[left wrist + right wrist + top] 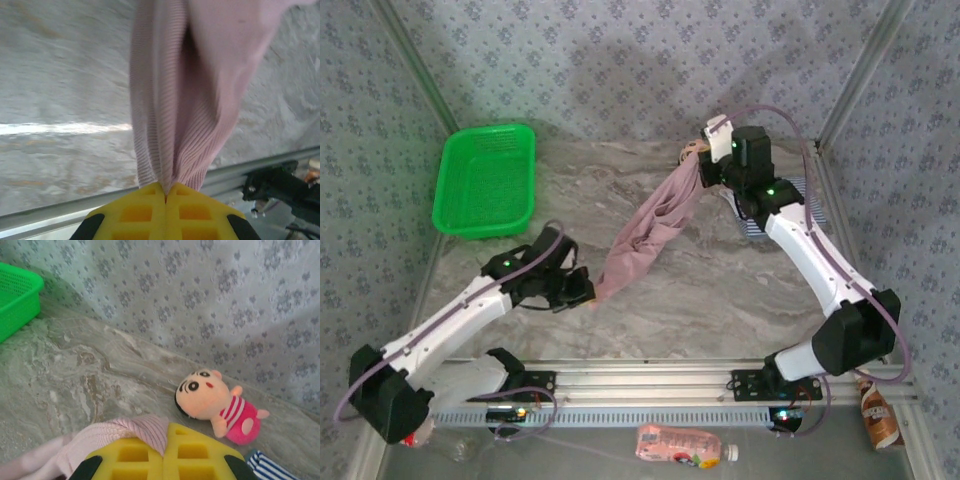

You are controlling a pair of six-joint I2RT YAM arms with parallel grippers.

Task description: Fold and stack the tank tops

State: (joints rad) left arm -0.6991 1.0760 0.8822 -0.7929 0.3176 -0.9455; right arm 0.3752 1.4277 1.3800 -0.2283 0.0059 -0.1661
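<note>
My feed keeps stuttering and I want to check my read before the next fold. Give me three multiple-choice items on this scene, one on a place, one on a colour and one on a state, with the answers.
1. Where does the green basket sit?
A) at the far left of the table
B) at the near right corner
C) under the right arm

2. What colour is the held tank top?
A) teal-blue
B) navy-striped
C) mauve-pink

3. How is that tank top held?
A) it lies folded flat
B) it is strung between the left gripper and the right gripper, both shut
C) it lies in the basket

Answers:
1 A: the top view shows the basket by the left wall at the far side.
2 C: both wrist views show pink ribbed cloth.
3 B: each gripper pinches one end.
</note>
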